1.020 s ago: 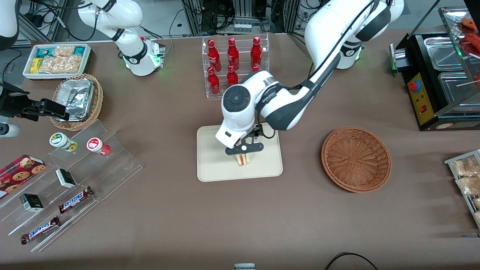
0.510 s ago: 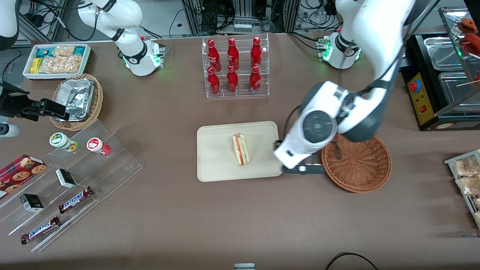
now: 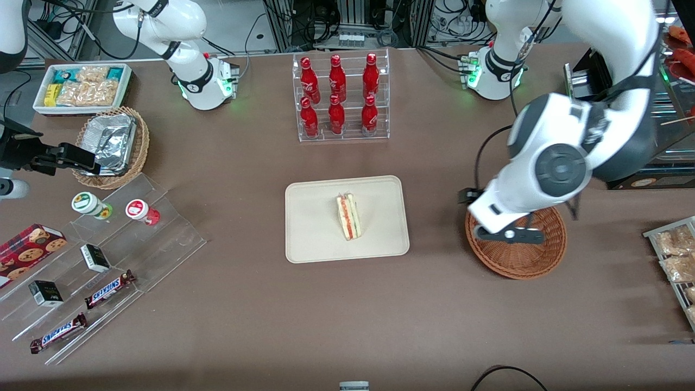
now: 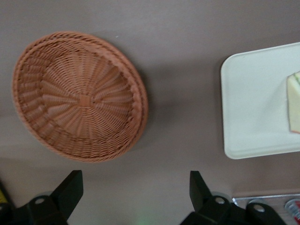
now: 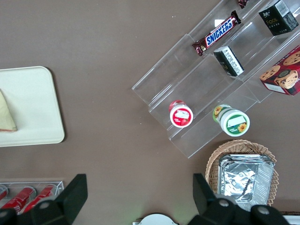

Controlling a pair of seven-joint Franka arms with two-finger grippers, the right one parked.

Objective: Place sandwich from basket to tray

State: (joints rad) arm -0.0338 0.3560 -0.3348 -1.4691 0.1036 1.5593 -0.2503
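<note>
While the working arm hangs over the basket, the views read as follows.

Front view, sandwich (image 3: 348, 216): lies on the tray (image 3: 312, 228), near its middle, red-orange filling stripe showing.
Front view, tray: sits on the brown worktop (image 3: 260, 315), nearer the camera than the rack of red bottles (image 3: 340, 96).
Front view, basket (image 3: 518, 260): well apart from the tray, toward the working arm's end, nothing in it.
Front view, gripper (image 3: 509, 234): above the basket, clear of the weave.
Left wrist view, fingers (image 4: 70, 190): spread wide, holding nothing.
Left wrist view, basket (image 4: 79, 96): bare woven bowl, beside the tray (image 4: 253, 103).
Left wrist view, sandwich (image 4: 294, 101): only one pale edge shows, on the tray.
Right wrist view, tray (image 5: 28, 108): carries the sandwich (image 5: 5, 117) at its edge.
</note>
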